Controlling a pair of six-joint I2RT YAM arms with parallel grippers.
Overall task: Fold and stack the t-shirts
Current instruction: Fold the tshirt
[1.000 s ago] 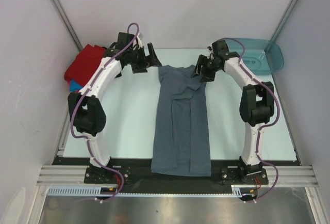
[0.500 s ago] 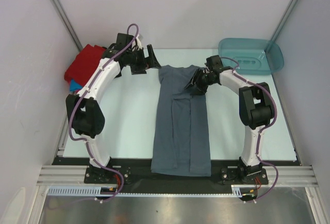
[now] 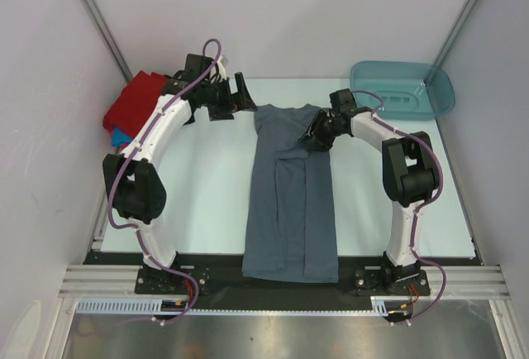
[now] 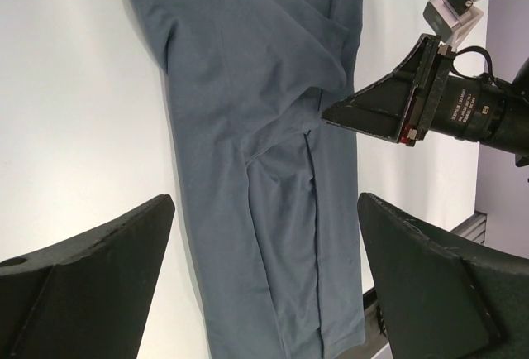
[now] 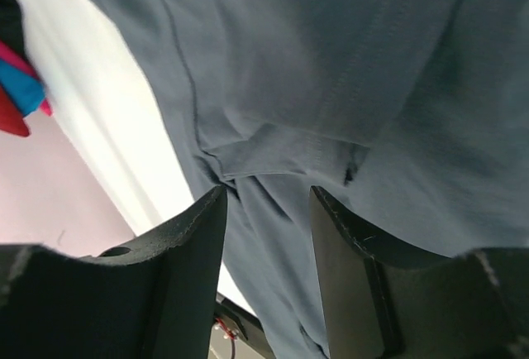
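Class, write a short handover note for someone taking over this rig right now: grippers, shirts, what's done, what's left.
Left gripper: open, empty, by the shirt's far left corner.
Right gripper: jaws partly apart at the slate grey-blue t-shirt, near its far right sleeve; grip unclear.
Done: that shirt lies flat mid-table, sides folded in.
Red t-shirt and bright blue t-shirt: heaped far left.
To do: fold crosswise, stack.

place: robot lab cell | cues: aluminium frame, white panel walls

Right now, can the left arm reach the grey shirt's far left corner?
Probably yes: the left gripper hangs open just beside that corner of the grey shirt, with nothing lying between them.
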